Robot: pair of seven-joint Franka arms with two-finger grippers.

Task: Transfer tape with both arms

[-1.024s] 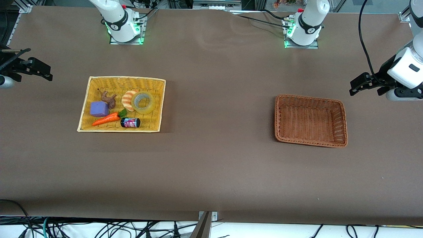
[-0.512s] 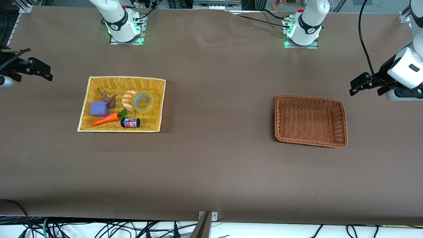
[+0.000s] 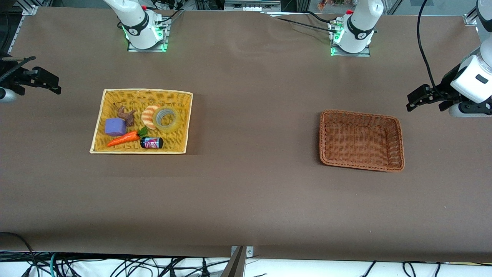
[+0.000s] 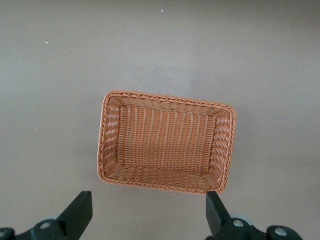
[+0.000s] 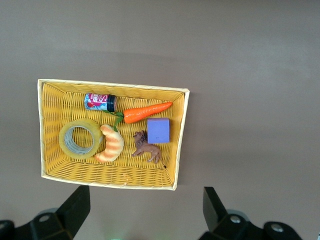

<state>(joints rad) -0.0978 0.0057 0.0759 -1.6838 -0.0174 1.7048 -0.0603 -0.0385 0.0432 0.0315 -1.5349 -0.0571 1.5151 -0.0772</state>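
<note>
The tape [image 3: 176, 121], a translucent yellowish roll, lies flat in the yellow wicker basket [image 3: 146, 91] at the right arm's end of the table, touching an orange-and-cream croissant toy [image 3: 149, 116]. In the right wrist view the tape [image 5: 64, 143] lies beside the croissant toy [image 5: 111, 145]. My right gripper [image 3: 57, 87] hangs open and empty in the air off the yellow basket's outer side; in its wrist view the right gripper [image 5: 145, 207] is wide open. My left gripper [image 3: 410, 102] hangs open and empty near the brown basket's outer side; in its wrist view the left gripper [image 4: 148, 215] is wide open.
An empty brown wicker basket [image 3: 361, 114] sits at the left arm's end and shows in the left wrist view [image 4: 165, 97]. The yellow basket also holds a purple block [image 3: 115, 127], a toy carrot [image 3: 123, 139], a brown lion figure [image 3: 126, 114] and a small can [image 3: 151, 142].
</note>
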